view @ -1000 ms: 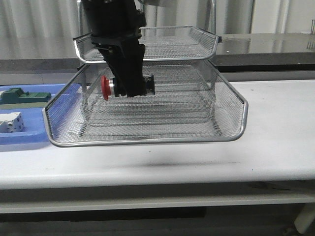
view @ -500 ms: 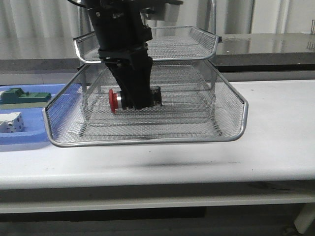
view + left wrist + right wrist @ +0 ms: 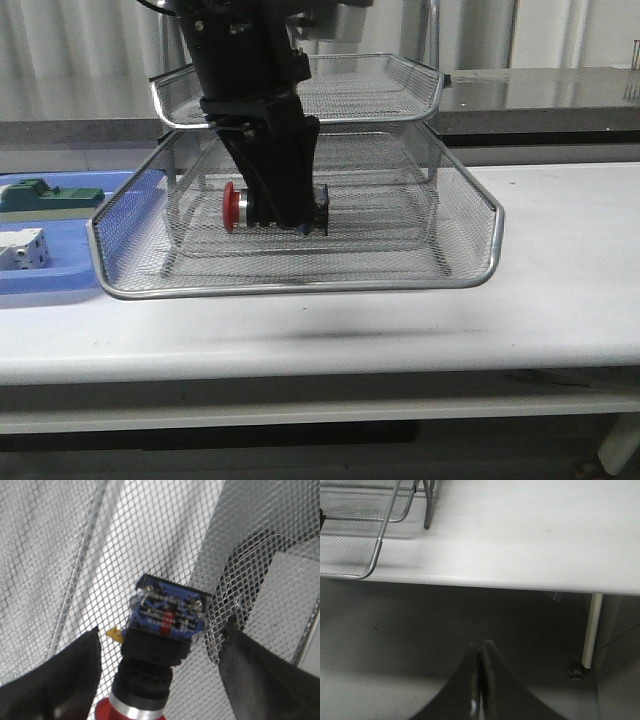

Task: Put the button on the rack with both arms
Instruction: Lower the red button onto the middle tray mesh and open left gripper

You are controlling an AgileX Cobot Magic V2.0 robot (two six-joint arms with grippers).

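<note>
While your left hand stands parted around the button in the rack, your right hand is closed, empty.

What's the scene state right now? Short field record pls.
button: lying sideways over the pulled-out mesh tray, red cap toward the blue tray
rack: on white table, one tray slid forward
left gripper: jaws apart, either side of button, not clamped
right gripper: jaws together, empty, off the table edge
blue tray: holds green block, white block
</note>
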